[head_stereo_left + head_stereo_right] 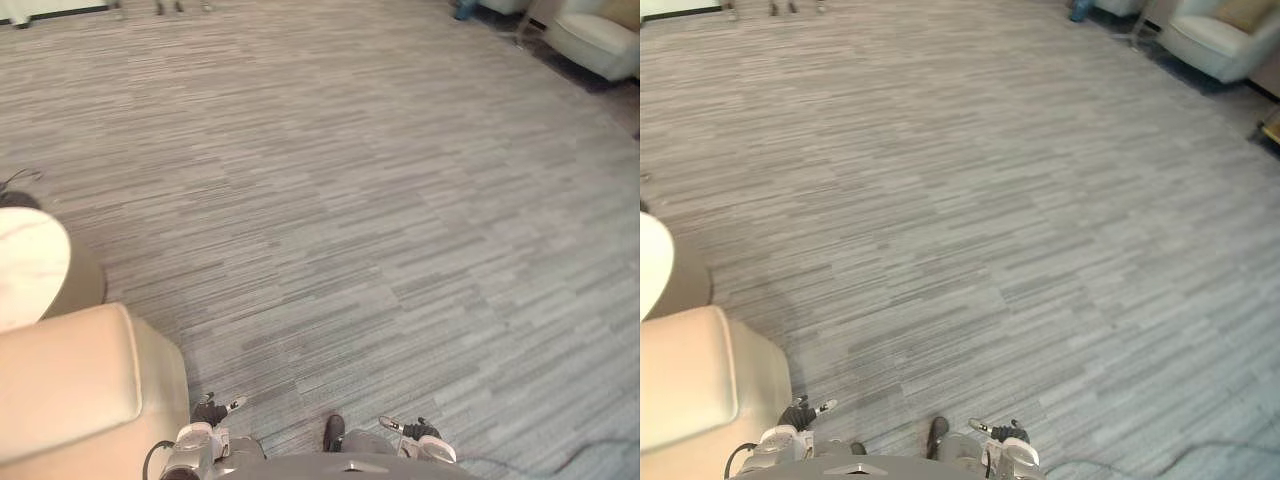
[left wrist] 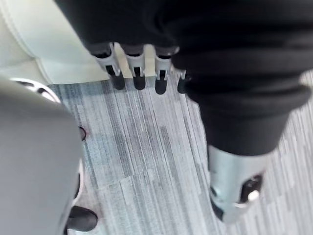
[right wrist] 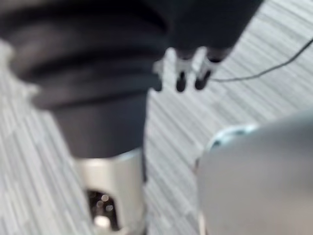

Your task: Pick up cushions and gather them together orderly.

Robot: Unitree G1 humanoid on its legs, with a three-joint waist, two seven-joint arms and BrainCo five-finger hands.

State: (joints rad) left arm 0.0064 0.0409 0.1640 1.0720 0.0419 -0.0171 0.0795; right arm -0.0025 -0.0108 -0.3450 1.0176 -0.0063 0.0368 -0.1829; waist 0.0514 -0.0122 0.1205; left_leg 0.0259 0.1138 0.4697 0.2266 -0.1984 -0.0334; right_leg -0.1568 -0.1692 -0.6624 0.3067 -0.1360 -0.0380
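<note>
Both hands hang low over grey striped carpet (image 1: 350, 200), and neither holds anything. The left hand (image 1: 212, 411) has its fingers (image 2: 138, 68) straight and relaxed. Just past their tips lies a beige padded seat (image 1: 70, 385), close but not touching. A round white table (image 1: 25, 265) stands just beyond that seat. The right hand (image 1: 415, 431) also has loose, straight fingers (image 3: 181, 81), with bare carpet beyond them.

No loose cushion lies near either hand. Well ahead of the fingers and off toward the right hand's side stands a white armchair (image 1: 1215, 35). On it rests what may be a tan cushion (image 1: 1245, 12), too small to tell its long axis. The right hand is likely the nearer one, though the robot would need to walk there first. No brand, label or writing can be read.
</note>
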